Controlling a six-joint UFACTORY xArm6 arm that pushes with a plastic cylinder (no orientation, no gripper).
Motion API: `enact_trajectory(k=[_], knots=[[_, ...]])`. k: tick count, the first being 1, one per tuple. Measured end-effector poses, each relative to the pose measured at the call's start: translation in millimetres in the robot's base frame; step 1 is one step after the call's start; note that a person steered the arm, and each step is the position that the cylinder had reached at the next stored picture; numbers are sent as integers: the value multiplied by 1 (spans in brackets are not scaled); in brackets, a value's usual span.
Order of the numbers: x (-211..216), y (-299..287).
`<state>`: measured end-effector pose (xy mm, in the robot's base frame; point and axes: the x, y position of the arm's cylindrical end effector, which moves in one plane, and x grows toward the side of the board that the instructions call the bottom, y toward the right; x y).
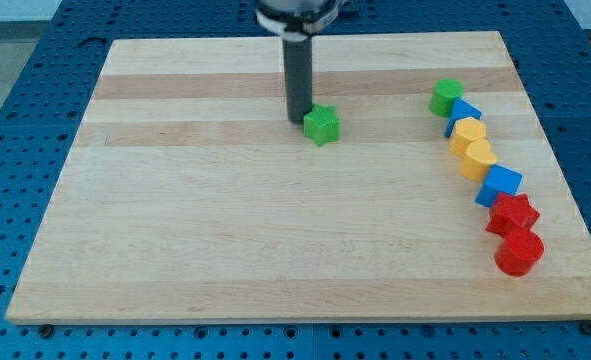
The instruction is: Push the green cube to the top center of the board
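Observation:
A green star-shaped block lies near the top centre of the wooden board. My tip stands just to its left, touching or almost touching it. A second green block, rounded in outline, sits at the upper right, at the top of a chain of blocks. No block of clearly cubic shape in green can be made out.
A curved chain runs down the board's right side: a blue block, a yellow block, a yellow heart-like block, a blue cube, a red star, a red cylinder. Blue pegboard surrounds the board.

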<state>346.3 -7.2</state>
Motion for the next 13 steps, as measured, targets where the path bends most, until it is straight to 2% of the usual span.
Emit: enact_trajectory(k=[1,3,7,8,10,11,12,13], knots=[[-4,-9],[31,-68],[78,-7],[62,28],[-34,30],[-47,30],[-27,28],[-27,11]])
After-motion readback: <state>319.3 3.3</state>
